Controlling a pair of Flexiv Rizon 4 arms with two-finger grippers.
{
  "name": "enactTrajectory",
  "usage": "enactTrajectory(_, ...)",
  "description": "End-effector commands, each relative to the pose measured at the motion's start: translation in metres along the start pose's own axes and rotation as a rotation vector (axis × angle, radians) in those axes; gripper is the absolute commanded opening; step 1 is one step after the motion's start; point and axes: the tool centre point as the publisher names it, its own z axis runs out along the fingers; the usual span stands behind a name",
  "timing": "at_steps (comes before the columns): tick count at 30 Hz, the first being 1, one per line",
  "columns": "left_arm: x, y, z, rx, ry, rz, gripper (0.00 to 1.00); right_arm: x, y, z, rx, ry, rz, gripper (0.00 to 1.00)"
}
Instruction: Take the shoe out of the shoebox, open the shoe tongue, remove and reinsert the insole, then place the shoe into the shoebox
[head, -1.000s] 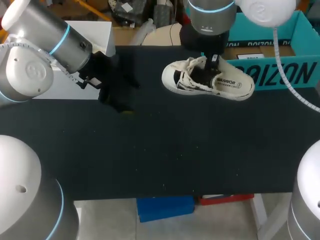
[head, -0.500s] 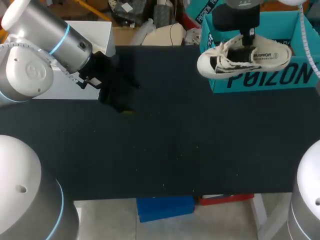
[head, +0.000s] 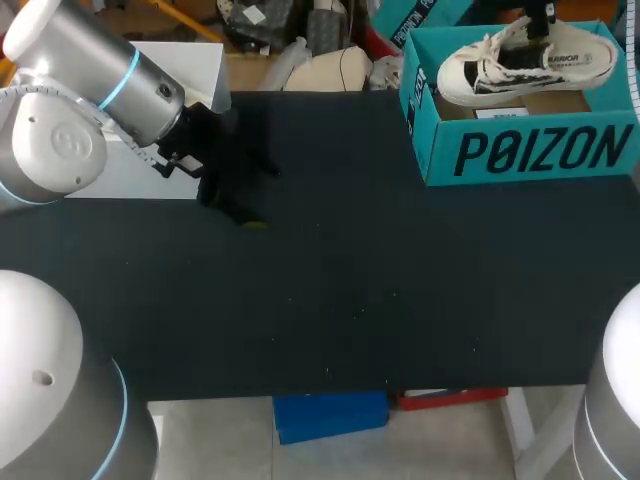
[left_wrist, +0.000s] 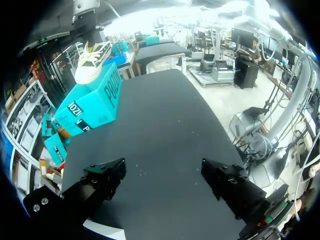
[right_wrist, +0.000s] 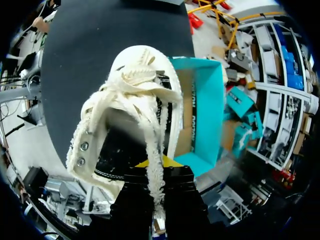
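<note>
**Shoe over box: lower flat, then let go**

The shoe (head: 525, 62) is held above the open shoebox (head: 530, 150), not yet seated inside, w/ the toe close over one end wall. It is gripped by the right claw (right_wrist: 152, 165), clenched on the upper at the opening, laces hanging loose. Judged best: the shoe is centred lengthwise over the cavity before descent, so toe & heel are kept off the rim. Laces are watched for snags. Release is advised only once the sole is seated on the box floor. The left claw (left_wrist: 162, 172) is released, nothing in it, parked over the counter (head: 350, 280) well apart from the box.
</note>
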Motion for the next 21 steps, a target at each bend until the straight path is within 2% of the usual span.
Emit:
enactTrajectory(1, 0.001, 0.001, 0.001, 0.000, -0.005, 0.002, 1.00, -0.035, -0.008, 0.021, -0.019, 0.069, -0.002, 0.00)
enactTrajectory(10, 0.001, 0.001, 0.001, 0.000, -0.005, 0.002, 1.00, -0.043, -0.019, 0.069, -0.067, 0.135, 0.013, 0.00)
enactTrajectory(21, 0.001, 0.001, 0.001, 0.000, -0.005, 0.002, 1.00, -0.039, -0.016, 0.119, -0.136, 0.204, 0.001, 0.00)
